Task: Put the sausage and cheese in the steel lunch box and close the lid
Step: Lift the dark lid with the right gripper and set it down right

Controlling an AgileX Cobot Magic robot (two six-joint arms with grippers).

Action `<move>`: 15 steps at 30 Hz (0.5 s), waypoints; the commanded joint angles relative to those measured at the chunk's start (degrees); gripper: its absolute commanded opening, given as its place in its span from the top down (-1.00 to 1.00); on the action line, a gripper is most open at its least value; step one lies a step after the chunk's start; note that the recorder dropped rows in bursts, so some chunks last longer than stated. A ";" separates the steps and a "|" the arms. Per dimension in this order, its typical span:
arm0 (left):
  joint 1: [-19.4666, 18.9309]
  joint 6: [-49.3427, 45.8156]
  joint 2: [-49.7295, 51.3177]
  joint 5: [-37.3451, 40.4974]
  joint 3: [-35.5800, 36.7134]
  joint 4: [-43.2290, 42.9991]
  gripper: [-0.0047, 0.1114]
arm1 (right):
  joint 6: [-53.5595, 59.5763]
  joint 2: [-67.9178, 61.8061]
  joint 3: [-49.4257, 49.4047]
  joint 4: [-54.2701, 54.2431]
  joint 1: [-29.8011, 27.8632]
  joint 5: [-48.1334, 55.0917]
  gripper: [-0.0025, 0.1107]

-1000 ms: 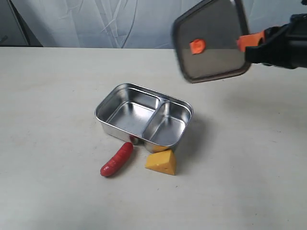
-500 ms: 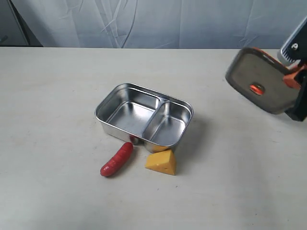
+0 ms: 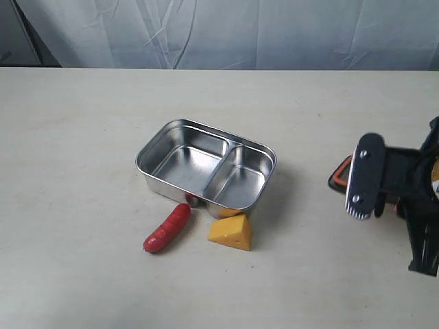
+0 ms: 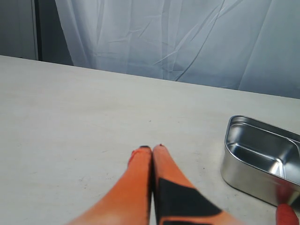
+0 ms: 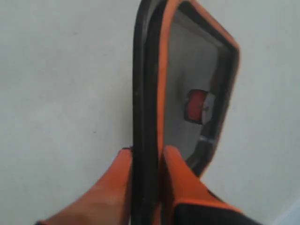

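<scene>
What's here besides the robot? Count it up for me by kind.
Food: 2 (sausage, cheese)
Box: 1
Lid: 1
Total: 4

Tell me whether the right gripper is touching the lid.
Touching. In the right wrist view the right gripper has its orange fingers pressed against both sides of the lid at its rim.

Shiny steel lunch box (image 3: 206, 168) — glossy sausage (image 3: 167, 228)
</scene>
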State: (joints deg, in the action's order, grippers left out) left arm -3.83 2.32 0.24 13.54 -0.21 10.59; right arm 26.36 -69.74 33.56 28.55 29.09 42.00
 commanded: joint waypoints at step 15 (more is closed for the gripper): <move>0.51 0.02 -0.24 -0.09 0.21 -0.19 0.92 | -31.08 -4.47 -2.48 -5.92 8.34 -4.32 0.23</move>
State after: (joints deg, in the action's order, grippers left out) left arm -3.83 2.32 0.24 13.54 -0.21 10.59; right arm 0.36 -73.99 31.48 23.43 37.17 37.95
